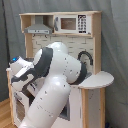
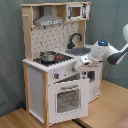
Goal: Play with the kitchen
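Kitchen: the kitchen (image 2: 57,70) stands tall against the grey curtain (image 2: 10,50) on a wood floor (image 2: 107,112), fully seen in the second exterior view, half hidden behind the arm in the first exterior view.
Arm: the white arm (image 1: 52,85) reaches in from the kitchen's sink side, and the gripper (image 2: 80,62) sits right at the front edge of the kitchen's counter, just above the knob row.
Hand: it's pinched shut; can't tell whether it touches anything.
Progress: early, by my read. The oven door (image 2: 66,97) looks partly open, the small pot (image 2: 48,56) sits on the kitchen's stovetop, and the black faucet (image 2: 74,39) stands over the sink.
Left: knobs, door, pot and faucet all seem untouched.
Around: hood (image 2: 49,20) and microwave (image 2: 76,11) up on the kitchen's top shelf.
In the way: the counter lip crowds the wrist; the pot is well away from the hand.
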{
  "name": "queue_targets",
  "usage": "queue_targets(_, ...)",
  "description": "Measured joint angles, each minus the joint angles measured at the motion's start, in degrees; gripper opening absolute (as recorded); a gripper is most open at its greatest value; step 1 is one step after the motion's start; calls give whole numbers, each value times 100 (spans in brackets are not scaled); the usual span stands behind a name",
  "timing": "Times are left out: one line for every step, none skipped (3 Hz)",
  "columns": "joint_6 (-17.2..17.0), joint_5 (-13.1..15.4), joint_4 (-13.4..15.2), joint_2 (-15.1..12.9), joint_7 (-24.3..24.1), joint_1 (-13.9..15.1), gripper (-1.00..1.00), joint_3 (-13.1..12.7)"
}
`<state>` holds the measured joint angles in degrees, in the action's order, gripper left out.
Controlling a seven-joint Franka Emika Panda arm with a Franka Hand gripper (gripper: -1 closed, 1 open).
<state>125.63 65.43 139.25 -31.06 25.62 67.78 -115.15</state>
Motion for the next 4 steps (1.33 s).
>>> queue_targets(238, 17, -1, 97, -14, -373, -100, 361)
queue_targets(257, 16, -1, 120, -148, -762, -100, 825)
queue_targets(257, 11, -2, 119, -345, -1147, -100, 1211)
queue_targets(166, -175, -308, 36, -576, -1447, -100, 1434)
